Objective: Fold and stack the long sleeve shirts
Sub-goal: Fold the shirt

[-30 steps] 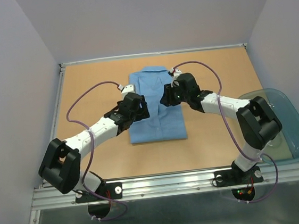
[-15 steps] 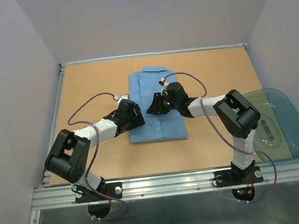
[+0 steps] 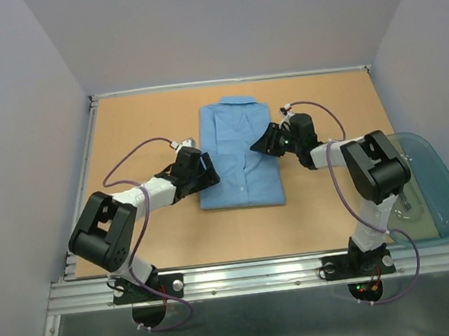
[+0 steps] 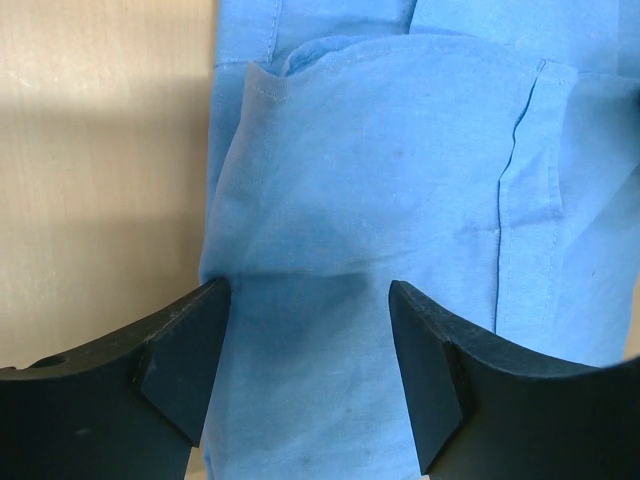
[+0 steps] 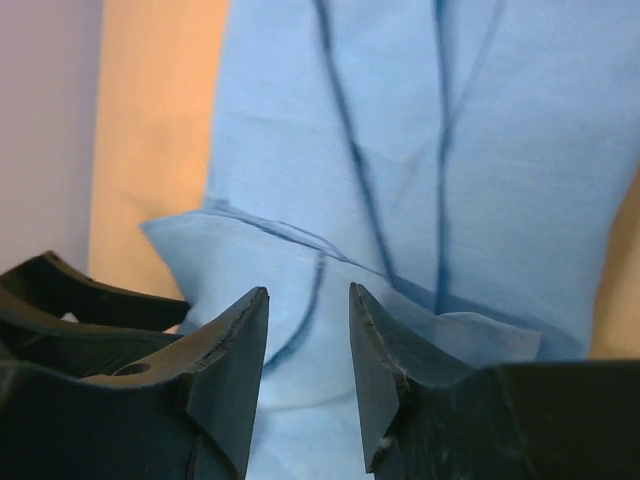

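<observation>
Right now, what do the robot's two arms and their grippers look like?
The left arm and right arm have white links and black joint housings. A thin purple cable loops along each. The gripper fingers are matte black wedges tapering to blunt tips. Small red and green lights glow at the right base.

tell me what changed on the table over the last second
The right claw drew back from over the middle of the light blue collared button-front shirt to its right edge; the left claw stayed at its left edge. The shirt shifted slightly right. Both claws are open; the translucent teal plastic tub stayed put.
</observation>
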Motion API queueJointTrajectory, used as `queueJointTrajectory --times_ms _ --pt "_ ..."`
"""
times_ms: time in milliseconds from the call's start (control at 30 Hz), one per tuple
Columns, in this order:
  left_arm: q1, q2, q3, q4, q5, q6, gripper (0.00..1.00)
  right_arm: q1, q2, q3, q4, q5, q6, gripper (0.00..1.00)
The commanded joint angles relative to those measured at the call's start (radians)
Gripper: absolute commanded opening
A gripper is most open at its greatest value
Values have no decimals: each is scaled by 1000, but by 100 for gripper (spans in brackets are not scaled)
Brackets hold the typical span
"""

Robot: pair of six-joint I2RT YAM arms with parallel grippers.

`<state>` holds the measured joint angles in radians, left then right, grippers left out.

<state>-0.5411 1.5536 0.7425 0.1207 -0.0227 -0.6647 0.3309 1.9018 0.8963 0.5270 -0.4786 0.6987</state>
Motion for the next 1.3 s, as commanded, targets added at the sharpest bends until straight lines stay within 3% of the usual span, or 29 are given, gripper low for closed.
queueJointTrajectory --times_ms 0,200,467,667,800,900,1100,1267 --pt "6 -78 37 -108 -26 28 79 -1 -125 -8 44 -69 -30 44" --pt "6 -161 121 -72 -43 86 81 -7 -145 -14 44 -57 -19 44" --pt "26 21 161 100 90 73 73 -23 -80 -77 96 -17 18 44" --pt "55 178 173 168 112 54 71 -76 8 -141 211 -28 70 43" --pt "81 227 173 197 132 40 70 -121 55 -171 228 -25 64 43" --pt "84 221 176 198 141 42 71 -130 -6 -189 223 -38 61 44" --pt "79 64 152 159 148 57 79 -113 -222 -192 26 -84 -8 46" --pt "46 -168 63 60 83 24 86 -23 -389 -183 -297 35 -211 47"
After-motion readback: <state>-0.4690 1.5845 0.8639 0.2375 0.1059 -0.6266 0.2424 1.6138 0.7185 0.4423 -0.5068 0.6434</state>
